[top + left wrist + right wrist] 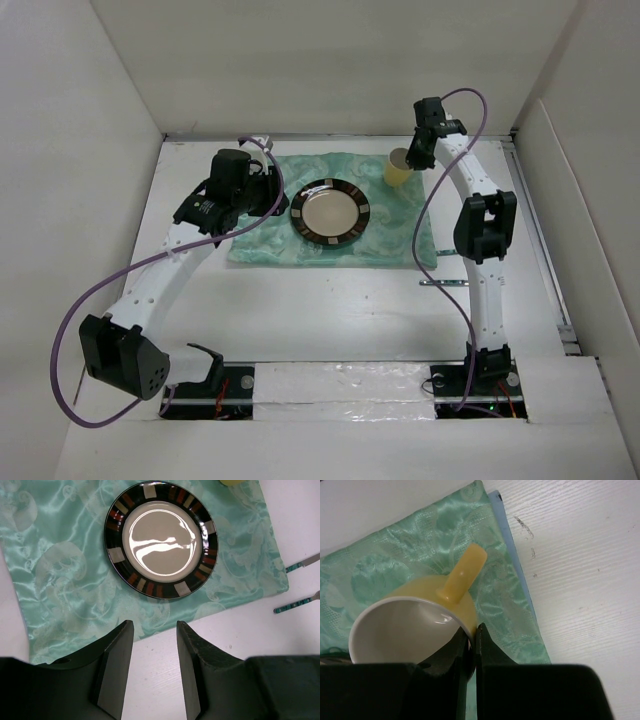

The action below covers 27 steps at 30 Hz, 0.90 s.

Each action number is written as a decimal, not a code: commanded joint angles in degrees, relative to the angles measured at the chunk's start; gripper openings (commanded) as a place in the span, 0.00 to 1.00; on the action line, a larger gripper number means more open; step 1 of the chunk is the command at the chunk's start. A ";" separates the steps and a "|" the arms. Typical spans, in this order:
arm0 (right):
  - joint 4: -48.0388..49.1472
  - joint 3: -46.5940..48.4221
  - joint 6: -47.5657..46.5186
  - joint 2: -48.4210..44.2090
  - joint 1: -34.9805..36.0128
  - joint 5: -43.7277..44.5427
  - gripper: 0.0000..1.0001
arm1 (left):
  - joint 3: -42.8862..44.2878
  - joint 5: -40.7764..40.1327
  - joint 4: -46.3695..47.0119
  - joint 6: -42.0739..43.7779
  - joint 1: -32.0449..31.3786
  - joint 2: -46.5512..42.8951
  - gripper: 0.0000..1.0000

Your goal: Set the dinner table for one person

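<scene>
The table [330, 320] lies under both of your arms. Your left gripper [155, 630] hangs above it with its jaws apart. Through the gap between them you see bare table, and just beyond, the edge of the cloth [65, 570].

Your right gripper [472, 635] is over the far right corner of the cloth, with the table showing beside it. Its jaws are clamped on the rim of the cup [410, 625], one finger inside the wall and one outside. The cup is tilted with its handle sticking up and away from the jaws. You cannot tell whether it touches the cloth.

The cup's white inside is open to view. The plate [161, 539] lies flat on the cloth, ahead of your left jaws, and its cream centre shows a glare. Two utensils [299, 602] lie on the bare table just off the cloth's edge.
</scene>
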 commanded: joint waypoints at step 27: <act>23.32 -24.47 5.30 -53.69 -17.20 -21.59 0.00 | 6.31 -7.83 10.97 12.77 -33.75 11.46 0.55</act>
